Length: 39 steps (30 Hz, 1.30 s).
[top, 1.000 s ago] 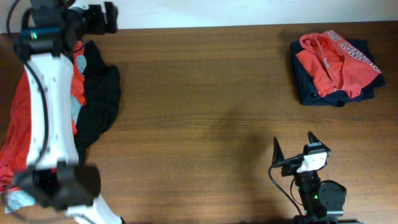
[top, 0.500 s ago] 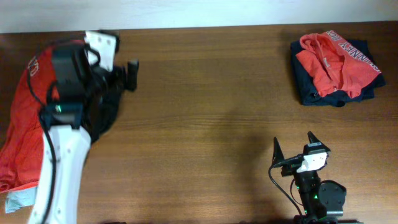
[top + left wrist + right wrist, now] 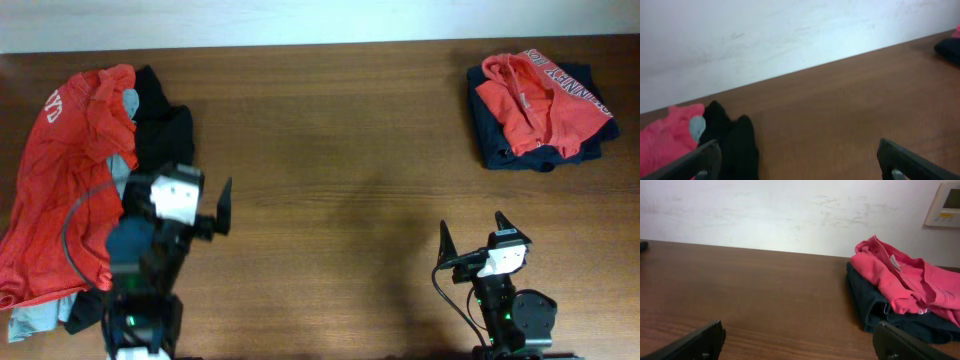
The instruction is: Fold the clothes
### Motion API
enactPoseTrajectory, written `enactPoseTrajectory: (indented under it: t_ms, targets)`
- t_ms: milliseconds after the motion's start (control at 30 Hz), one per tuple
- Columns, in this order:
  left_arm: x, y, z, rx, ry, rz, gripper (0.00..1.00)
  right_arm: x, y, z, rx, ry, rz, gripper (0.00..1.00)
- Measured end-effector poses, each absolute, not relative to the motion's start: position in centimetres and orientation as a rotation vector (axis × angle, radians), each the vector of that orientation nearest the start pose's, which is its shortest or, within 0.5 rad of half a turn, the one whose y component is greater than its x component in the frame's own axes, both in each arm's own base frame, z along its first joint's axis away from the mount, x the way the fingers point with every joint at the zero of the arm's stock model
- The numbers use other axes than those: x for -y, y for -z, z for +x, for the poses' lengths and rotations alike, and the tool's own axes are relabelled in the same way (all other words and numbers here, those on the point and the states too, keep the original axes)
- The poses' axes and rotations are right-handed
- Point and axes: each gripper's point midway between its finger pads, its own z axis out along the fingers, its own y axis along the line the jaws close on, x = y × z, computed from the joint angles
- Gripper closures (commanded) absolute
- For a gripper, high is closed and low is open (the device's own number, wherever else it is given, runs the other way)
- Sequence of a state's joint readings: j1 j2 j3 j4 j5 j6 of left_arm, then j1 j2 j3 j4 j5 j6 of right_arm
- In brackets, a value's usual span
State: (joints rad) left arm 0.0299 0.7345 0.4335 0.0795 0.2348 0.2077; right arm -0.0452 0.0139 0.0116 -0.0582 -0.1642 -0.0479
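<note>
A loose pile of clothes lies at the table's left: a large orange-red T-shirt (image 3: 60, 180), a black garment (image 3: 165, 140) and pale grey-blue pieces (image 3: 125, 105). My left gripper (image 3: 180, 200) is open and empty, high over the pile's right edge. In the left wrist view its fingers (image 3: 800, 165) frame bare wood, with the black garment (image 3: 735, 145) and orange-red shirt (image 3: 665, 140) at left. A folded orange-red shirt (image 3: 540, 100) lies on a navy piece (image 3: 500, 150) at the back right. My right gripper (image 3: 474, 235) is open and empty near the front edge, facing that stack (image 3: 900, 280).
The wooden table (image 3: 340, 150) runs up to a white wall (image 3: 765, 210) at the back. A wall control panel (image 3: 945, 202) shows at the upper right of the right wrist view. The navy piece's edge shows far right in the left wrist view (image 3: 950, 49).
My left arm has drawn back from the far left corner toward the front edge, uncovering the pile. Its gripper stays open and empty. The right arm has not moved.
</note>
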Motion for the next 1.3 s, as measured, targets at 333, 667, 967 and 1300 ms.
enactPoseTrajectory:
  t_ms: [333,667,967,1300]
  targets:
    - [1.0,-19.8,27.4,-1.665,-0.027,0.241,0.01,-1.7,-16.2,24.5,-1.626,-0.061,-0.126,0.01]
    - [1.0,-18.3,25.9,-1.605,-0.048,0.232,0.01,-1.7,-16.2,24.5,-1.626,-0.061,-0.126,0.01]
    - [0.7,-17.6,25.3,-1.576,-0.068,0.219,0.01,-1.7,-16.2,24.5,-1.626,-0.061,-0.126,0.02]
    - [0.9,-15.2,24.7,-1.664,-0.047,0.217,0.01,-1.7,-16.2,24.5,-1.626,-0.06,-0.127,0.02]
